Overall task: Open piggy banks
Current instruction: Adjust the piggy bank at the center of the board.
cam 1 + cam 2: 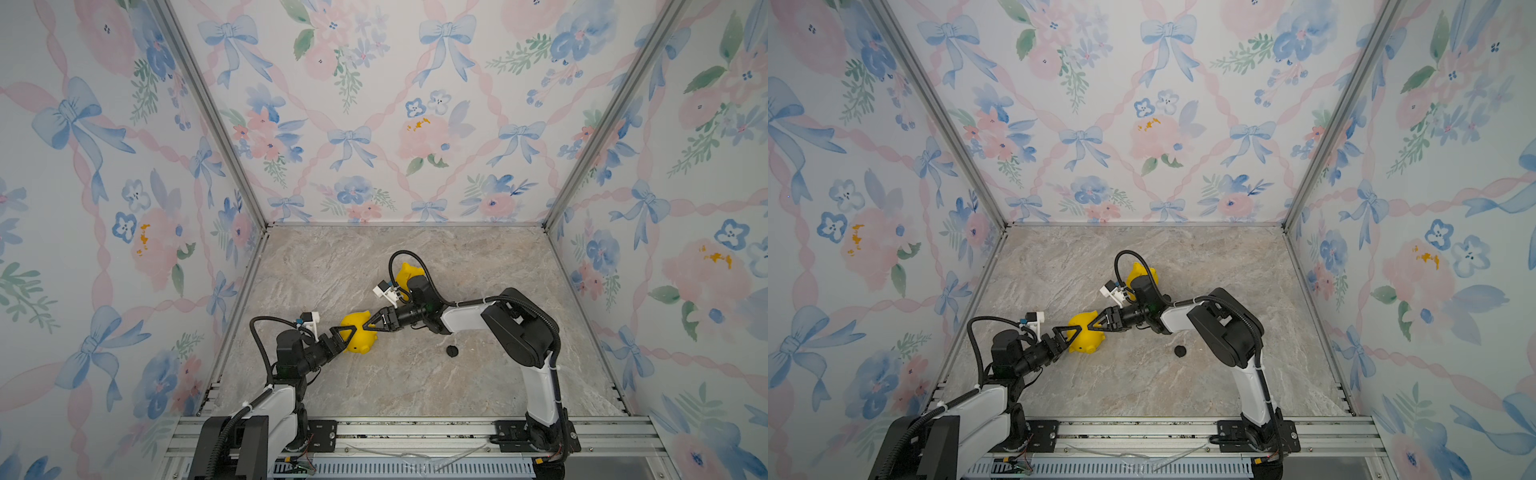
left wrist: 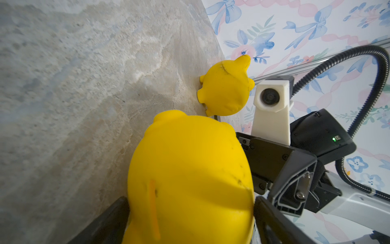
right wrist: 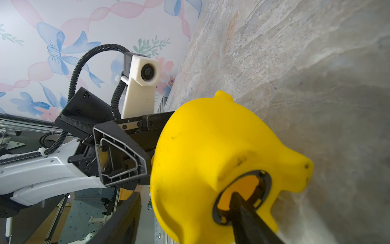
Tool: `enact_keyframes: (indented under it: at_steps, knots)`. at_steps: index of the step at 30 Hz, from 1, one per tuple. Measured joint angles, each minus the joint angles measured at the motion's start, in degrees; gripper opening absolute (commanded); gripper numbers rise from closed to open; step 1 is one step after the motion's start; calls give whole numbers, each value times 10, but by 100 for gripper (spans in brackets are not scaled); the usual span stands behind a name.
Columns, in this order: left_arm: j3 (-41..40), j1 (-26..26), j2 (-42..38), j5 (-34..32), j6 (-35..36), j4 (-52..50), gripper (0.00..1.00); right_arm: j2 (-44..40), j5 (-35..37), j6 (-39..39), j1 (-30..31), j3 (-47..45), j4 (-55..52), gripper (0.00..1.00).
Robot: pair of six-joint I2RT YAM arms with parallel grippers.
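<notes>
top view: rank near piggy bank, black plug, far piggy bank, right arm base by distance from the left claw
1. near piggy bank, in the left claw
2. black plug, rightward, and far piggy bank, behind: too close to call
3. right arm base, front right

both top views look steeply down from high above the near edge, taking in the whole table (image 1: 332, 257) and three walls (image 1: 374, 104) (nearly the same framing). the left wrist camera (image 3: 145, 72) sits close behind the near piggy bank (image 2: 190, 179), facing far-right; the right wrist camera (image 2: 270, 96) faces near-left, close on its underside. each wrist view shows the other's camera.
</notes>
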Motion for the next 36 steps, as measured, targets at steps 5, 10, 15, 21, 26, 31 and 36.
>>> enact_keyframes:
  at_steps: [5,10,15,21,26,31,36]
  knots:
    - [0,1,3,0,2,4,94,7,-1,33,3,-2,43,68]
    - [0,2,5,0,4,7,94,39,-1,65,10,-2,90,72]
    - [0,2,8,0,4,12,94,50,1,85,12,-3,119,74]
    - [0,1,10,0,4,14,96,50,17,75,12,-6,114,74]
    - [0,1,9,0,3,10,98,40,34,54,15,-13,102,73]
    - [0,1,-14,-7,2,-6,98,26,57,43,15,-24,91,73]
    - [0,1,-82,-27,1,-62,98,22,81,43,14,-30,96,73]
